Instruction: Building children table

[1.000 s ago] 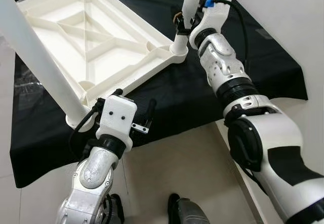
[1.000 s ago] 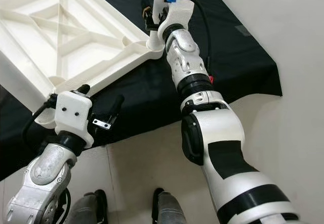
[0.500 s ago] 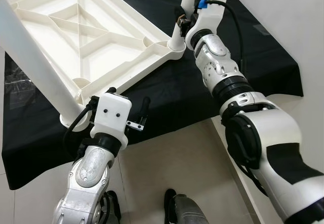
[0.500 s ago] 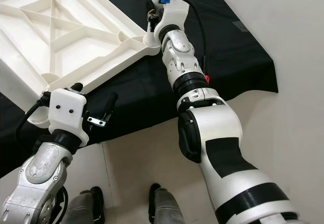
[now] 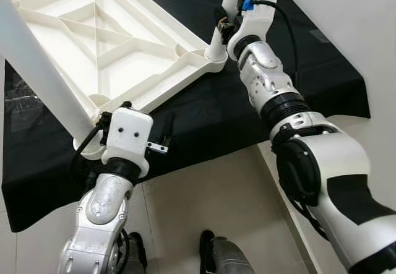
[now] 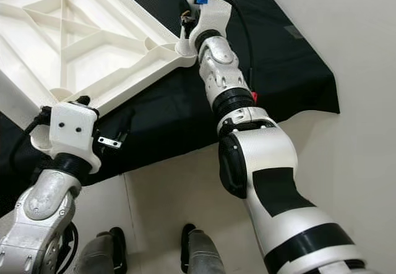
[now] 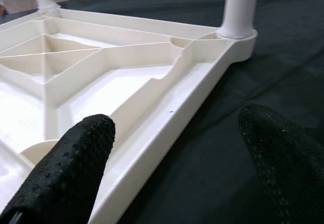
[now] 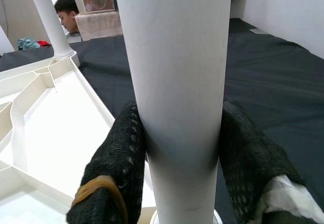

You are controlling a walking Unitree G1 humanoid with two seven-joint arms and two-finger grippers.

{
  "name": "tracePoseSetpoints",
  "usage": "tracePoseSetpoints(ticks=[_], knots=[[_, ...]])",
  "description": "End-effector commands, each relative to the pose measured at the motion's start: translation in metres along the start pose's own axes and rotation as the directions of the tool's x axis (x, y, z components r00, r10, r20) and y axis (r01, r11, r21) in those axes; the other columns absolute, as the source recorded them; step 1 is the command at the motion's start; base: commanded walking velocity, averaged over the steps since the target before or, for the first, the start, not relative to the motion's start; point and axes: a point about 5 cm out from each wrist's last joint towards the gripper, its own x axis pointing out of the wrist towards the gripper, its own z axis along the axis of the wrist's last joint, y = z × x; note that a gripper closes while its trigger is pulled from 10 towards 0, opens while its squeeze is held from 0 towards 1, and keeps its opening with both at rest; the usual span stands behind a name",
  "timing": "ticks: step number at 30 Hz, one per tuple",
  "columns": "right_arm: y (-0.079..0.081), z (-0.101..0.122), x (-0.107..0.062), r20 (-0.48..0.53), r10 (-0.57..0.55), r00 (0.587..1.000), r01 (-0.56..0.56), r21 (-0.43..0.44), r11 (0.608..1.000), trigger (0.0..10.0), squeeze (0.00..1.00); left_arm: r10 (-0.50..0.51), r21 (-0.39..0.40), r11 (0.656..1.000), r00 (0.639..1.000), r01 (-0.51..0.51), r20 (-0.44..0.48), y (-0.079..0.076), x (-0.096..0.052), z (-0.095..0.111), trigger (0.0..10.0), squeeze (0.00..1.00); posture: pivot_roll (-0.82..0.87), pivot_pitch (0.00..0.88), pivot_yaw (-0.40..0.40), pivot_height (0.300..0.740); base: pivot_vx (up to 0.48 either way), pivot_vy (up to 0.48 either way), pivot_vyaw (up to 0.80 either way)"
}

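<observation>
Upper centre: right gripper [image 8: 177,183] clamps the table leg [image 8: 174,82] (light, rigid, slick plastic, probably); left gripper [image 7: 177,168] gapes wide, empty, beside the tabletop [image 5: 111,45] rim.

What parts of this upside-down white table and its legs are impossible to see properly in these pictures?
- Top of the leg that the right gripper clamps: cut off by the upper edge in the eye and right wrist views.
- Near corner of the table: covered by the left gripper housing.
- Tabletop face: turned down against the black cloth.
</observation>
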Motion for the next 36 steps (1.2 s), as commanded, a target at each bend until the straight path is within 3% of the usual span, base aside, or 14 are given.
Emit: tracePoseSetpoints(ticks=[1, 3, 6, 13, 15, 22, 36], knots=[[-0.016, -0.001, -0.003, 0.015, -0.045, 0.999, 0.045, 0.011, 0.999, 0.0, 0.00, 0.006, 0.010, 1.000, 1.000, -0.006, -0.008, 0.001, -0.002, -0.001, 10.0, 0.00, 0.07, 0.272, -0.134, 0.740, 0.000, 0.000, 0.00], [-0.036, -0.004, -0.010, 0.032, -0.055, 0.998, 0.056, -0.012, 0.998, 0.0, 0.00, 0.016, 0.022, 1.000, 1.000, -0.015, -0.008, 0.003, 0.001, -0.003, 10.0, 0.00, 0.07, 0.250, -0.125, 0.740, 0.000, 0.000, 0.00], [-0.050, -0.008, -0.016, 0.039, -0.057, 0.998, 0.058, -0.032, 0.998, 0.0, 0.00, 0.019, 0.024, 1.000, 1.000, -0.018, -0.005, 0.003, 0.003, -0.002, 10.0, 0.00, 0.07, 0.245, -0.122, 0.740, 0.000, 0.000, 0.00], [-0.060, -0.014, -0.023, 0.037, -0.044, 0.998, 0.046, -0.055, 0.997, 0.0, 0.00, 0.015, 0.027, 1.000, 1.000, -0.014, -0.003, 0.003, 0.004, -0.003, 10.0, 0.00, 0.07, 0.229, -0.113, 0.740, 0.000, 0.000, 0.00], [-0.072, -0.022, -0.034, 0.034, -0.038, 0.999, 0.040, -0.076, 0.996, 0.0, 0.00, 0.012, 0.033, 0.999, 1.000, -0.012, -0.001, 0.004, 0.006, -0.004, 10.0, 0.00, 0.06, 0.208, -0.100, 0.740, 0.000, 0.000, 0.00], [-0.079, -0.025, -0.049, 0.056, -0.018, 0.998, 0.023, -0.095, 0.995, 0.0, 0.00, 0.003, 0.037, 0.999, 1.000, -0.003, 0.009, 0.003, 0.010, -0.005, 10.0, 0.00, 0.06, 0.195, -0.085, 0.740, 0.000, 0.000, 0.00], [-0.079, -0.025, -0.071, 0.054, 0.014, 0.998, -0.008, -0.104, 0.995, 0.0, 0.00, 0.000, 0.037, 0.999, 1.000, 0.000, 0.009, 0.002, 0.011, -0.006, 10.0, 0.00, 0.05, 0.198, -0.076, 0.740, 0.000, 0.000, 0.00]])
